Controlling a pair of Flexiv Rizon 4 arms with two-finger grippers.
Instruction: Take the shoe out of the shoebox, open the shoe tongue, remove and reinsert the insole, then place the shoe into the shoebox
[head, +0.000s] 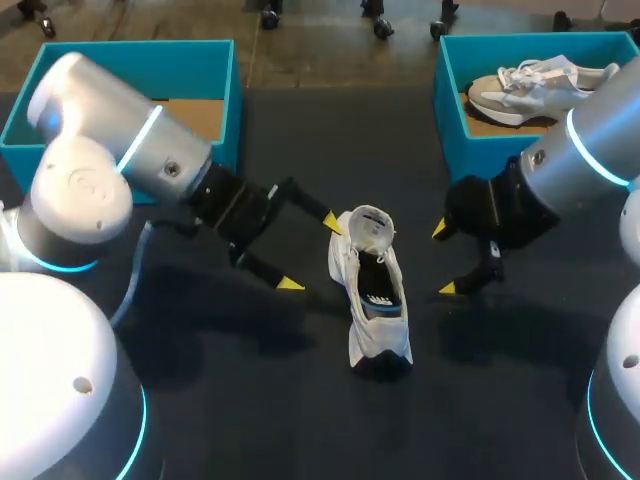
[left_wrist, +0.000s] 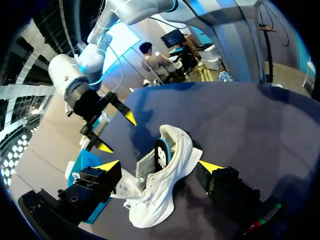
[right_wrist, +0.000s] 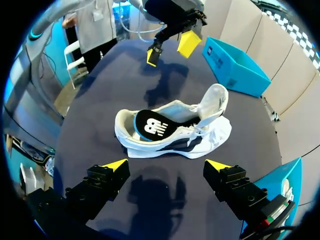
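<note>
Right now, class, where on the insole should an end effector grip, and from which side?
The insole is probably best taken by its heel end, which sticks up above the collar of the shoe. Come from above at the heel, pinching its thin faces; the toe end is hidden inside.

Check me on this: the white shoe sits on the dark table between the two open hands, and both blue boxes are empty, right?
Not quite: the head view shows a second shoe in the box on the right; only the box on the left looks empty. The white shoe does sit on the table between the open left hand and right hand.
</note>
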